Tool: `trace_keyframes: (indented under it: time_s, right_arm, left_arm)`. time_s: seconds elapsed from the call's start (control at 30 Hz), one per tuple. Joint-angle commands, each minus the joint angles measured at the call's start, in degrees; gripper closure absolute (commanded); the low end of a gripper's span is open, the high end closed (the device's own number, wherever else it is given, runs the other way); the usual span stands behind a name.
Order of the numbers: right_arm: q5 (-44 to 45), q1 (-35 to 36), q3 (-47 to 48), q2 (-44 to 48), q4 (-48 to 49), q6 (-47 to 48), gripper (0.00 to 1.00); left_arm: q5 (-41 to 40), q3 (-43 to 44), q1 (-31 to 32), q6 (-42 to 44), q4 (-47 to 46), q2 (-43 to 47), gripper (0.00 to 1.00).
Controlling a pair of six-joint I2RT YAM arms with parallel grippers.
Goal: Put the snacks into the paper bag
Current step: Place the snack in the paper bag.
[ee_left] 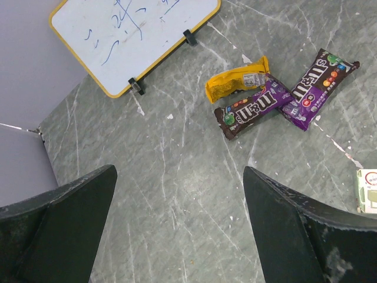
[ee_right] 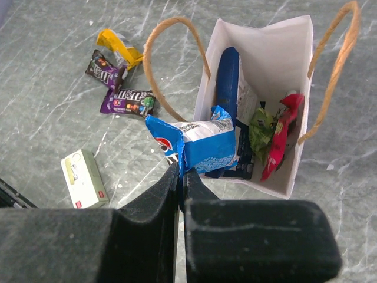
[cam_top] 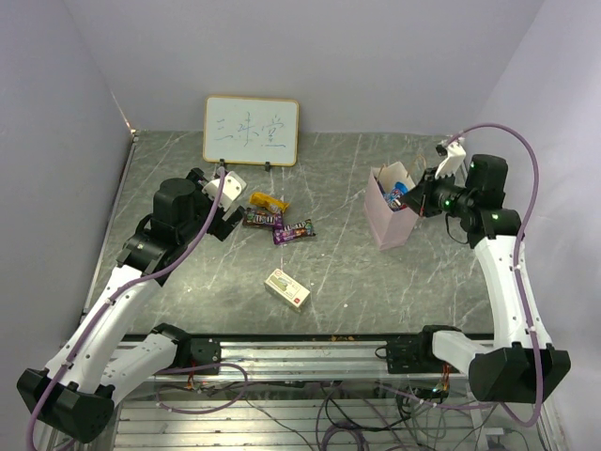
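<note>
My right jaws clenched on blue-white snack packet (ee_right: 197,141) at mouth of paper bag (ee_right: 265,41), right side of table (cam_top: 357,282). Left jaws released. Risk: packet snags rim, tipping bag.

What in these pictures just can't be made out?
- Right wrist view: the blue-white packet, pinched by the right end effector, hides some contents of the paper bag.
- Left wrist view: the white box is cut by the right edge.

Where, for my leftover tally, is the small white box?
In the top view the small white box lies on the near side of the purple packets, left of the paper bag.
</note>
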State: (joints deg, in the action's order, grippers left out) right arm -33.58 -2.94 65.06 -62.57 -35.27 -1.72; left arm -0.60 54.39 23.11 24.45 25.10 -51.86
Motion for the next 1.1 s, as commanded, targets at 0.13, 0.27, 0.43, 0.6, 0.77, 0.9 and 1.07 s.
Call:
trace_keyframes:
  time_s: [0.13,0.27,0.43,0.6,0.77,0.9,1.07]
  right_arm:
    - [4.4,-0.4,1.1,-3.2,0.2,-0.5,0.93]
    - [4.5,-0.4,1.1,-4.9,0.1,-0.4,0.89]
    - [4.5,-0.4,1.4,-7.0,0.1,0.2,0.85]
    - [3.5,-0.4,1.4,-7.9,0.4,0.5,0.84]
    - [3.2,-0.4,1.3,-7.9,0.6,0.6,0.83]
    - [2.1,-0.4,1.7,-7.9,0.6,0.8,0.82]
    - [-0.1,-0.4,3.9,-7.3,-0.2,0.3,0.96]
  left_arm:
    - [1.2,-0.5,-0.4,0.0,-2.0,0.9,0.00]
    - [1.0,-0.8,-0.4,0.0,-2.0,1.1,0.00]
    - [1.2,-1.0,-0.6,-0.1,-2.1,1.2,0.00]
    - [1.6,-0.9,-0.9,-0.2,-2.0,1.1,0.01]
    - [1.9,-0.8,-1.0,-0.3,-2.0,0.7,0.01]
    - [1.7,-0.6,-1.0,-0.3,-1.9,0.6,0.01]
    - [1.6,-0.6,-1.1,-0.2,-1.8,0.7,0.01]
